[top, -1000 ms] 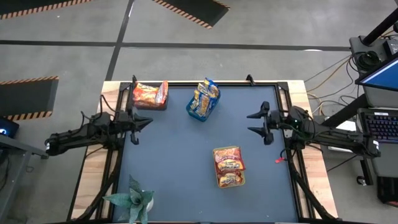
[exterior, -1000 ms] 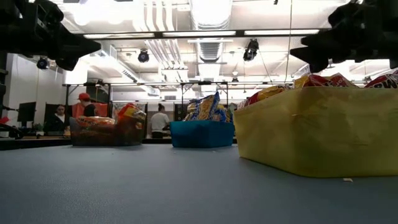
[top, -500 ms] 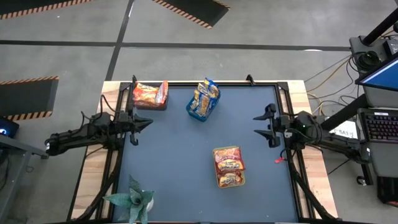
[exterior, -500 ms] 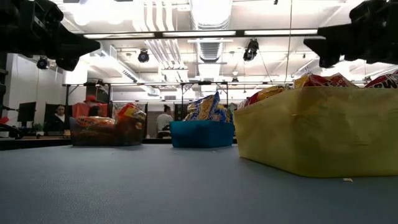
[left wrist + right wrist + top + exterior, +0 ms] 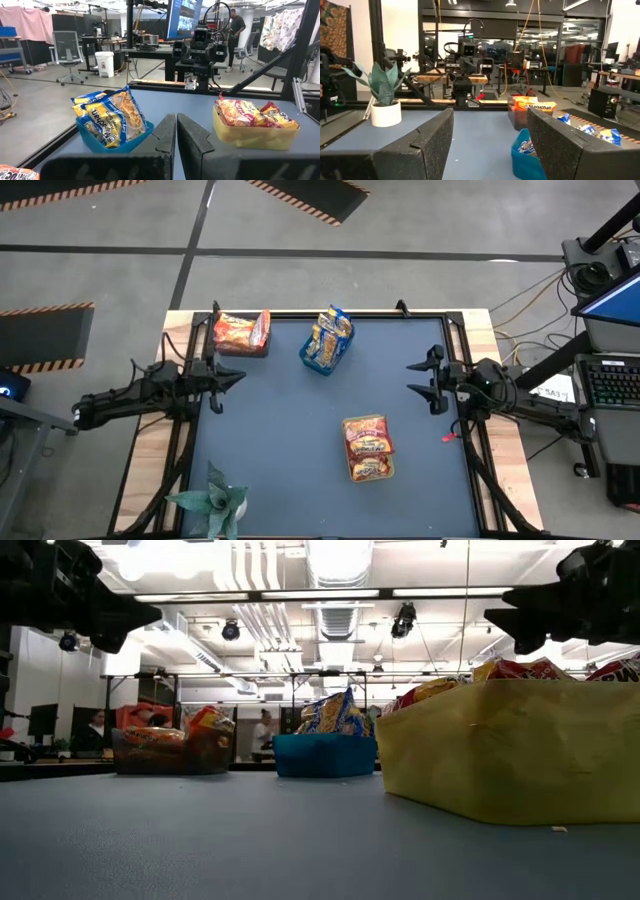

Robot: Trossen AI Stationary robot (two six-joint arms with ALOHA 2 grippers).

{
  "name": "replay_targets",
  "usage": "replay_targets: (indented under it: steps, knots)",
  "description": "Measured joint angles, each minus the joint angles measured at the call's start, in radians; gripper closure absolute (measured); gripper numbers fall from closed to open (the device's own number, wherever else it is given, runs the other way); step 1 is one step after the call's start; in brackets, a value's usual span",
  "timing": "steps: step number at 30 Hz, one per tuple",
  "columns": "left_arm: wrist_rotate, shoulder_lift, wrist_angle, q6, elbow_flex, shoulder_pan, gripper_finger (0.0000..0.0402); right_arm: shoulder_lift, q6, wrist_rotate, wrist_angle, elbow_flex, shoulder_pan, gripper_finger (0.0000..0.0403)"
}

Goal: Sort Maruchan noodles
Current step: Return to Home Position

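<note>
High cam looked straight down on whole table [image 5: 290, 440], both arms incl. Low cam sat at tabletop lvl, facing across into room; yellow bin [image 5: 500, 750] v. near. Wrist cams sat behind left gripper [image 5: 176, 120] & right gripper [image 5: 490, 120], facing each other across table. All 4 shared blue bin [image 5: 325, 755].

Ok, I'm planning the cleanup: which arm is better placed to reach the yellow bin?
Probably the right. The right hand, open, hangs at the table's right edge, nearer the yellow bin; the left hand, shut, sits opposite.
</note>
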State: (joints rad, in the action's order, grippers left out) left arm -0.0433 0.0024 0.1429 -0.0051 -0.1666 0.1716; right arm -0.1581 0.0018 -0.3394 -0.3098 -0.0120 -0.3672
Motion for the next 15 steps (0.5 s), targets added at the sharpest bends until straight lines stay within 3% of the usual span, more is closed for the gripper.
replay_targets:
  steps: [15]
  knots:
    - [0.0, 0.008, 0.053, 0.013, 0.0, 0.0, 0.0402, -0.002, 0.012, 0.018, 0.024, 0.001, 0.0, 0.0163]
